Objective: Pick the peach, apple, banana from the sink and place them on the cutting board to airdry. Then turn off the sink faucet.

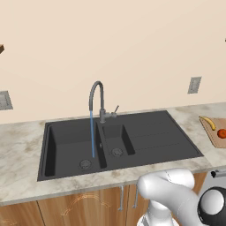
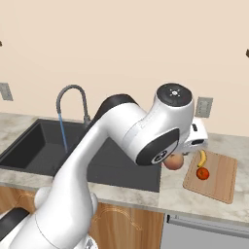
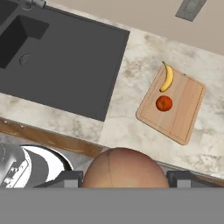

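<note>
My gripper [image 3: 124,178] is shut on the peach [image 3: 124,168], a round orange-brown fruit held above the counter's front edge, left of the cutting board [image 3: 186,109]. From the right base, the peach [image 2: 175,162] peeks out under the arm's wrist. On the board lie the banana [image 3: 166,78] and the red apple [image 3: 164,103]. They also show as banana [image 1: 209,122] and apple [image 1: 222,133] at the far right. The black sink [image 1: 145,137] holds no fruit. The faucet [image 1: 97,95] runs a thin blue stream [image 1: 92,134] into the large basin.
A marble counter [image 3: 127,92] separates the sink's drainboard [image 3: 83,57] from the board. A wall outlet [image 1: 194,84] sits behind the board. Wooden cabinet fronts [image 1: 79,205] run below the counter.
</note>
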